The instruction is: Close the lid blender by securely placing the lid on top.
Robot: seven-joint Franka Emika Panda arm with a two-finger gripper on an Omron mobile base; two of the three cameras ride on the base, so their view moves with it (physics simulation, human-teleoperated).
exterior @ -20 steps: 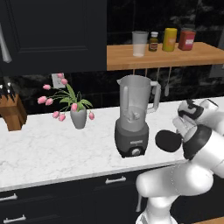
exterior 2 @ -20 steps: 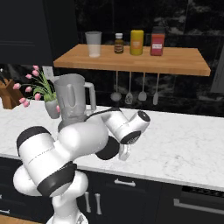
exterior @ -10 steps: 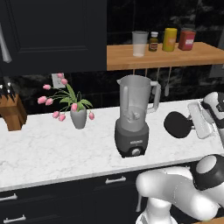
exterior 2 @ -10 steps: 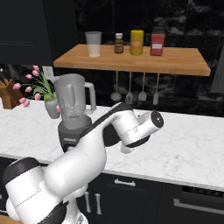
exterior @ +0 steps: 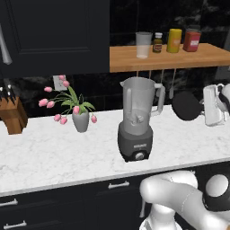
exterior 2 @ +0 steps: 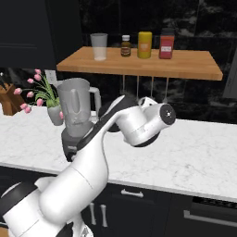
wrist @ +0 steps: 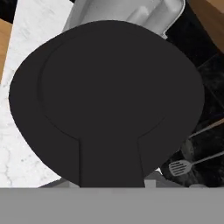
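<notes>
The blender (exterior: 136, 117) stands on the white marble counter, a translucent grey jar with a side handle on a dark base with a front knob; its mouth is uncovered. The lid (exterior: 186, 106), a flat black disc, hangs on edge to the right of the jar at about jar height, above the counter. My gripper (exterior: 203, 108) is shut on its tab from the right. In the hand view the lid (wrist: 109, 96) faces the camera, tab downward, and the jar's rim (wrist: 131, 11) peeks out past its top edge. In the right base view the blender (exterior 2: 76, 113) stands left of my arm.
A wooden shelf (exterior: 179, 58) above the blender carries a clear cup (exterior: 143, 44) and three jars. Utensils hang under it behind the lid. A vase of pink tulips (exterior: 77, 114) and a knife block (exterior: 11, 112) stand further left on the counter (exterior: 54, 152).
The arm has swung upward, carrying the lid from low beside the blender's base up and slightly right, to jar height. The blender has not moved.
</notes>
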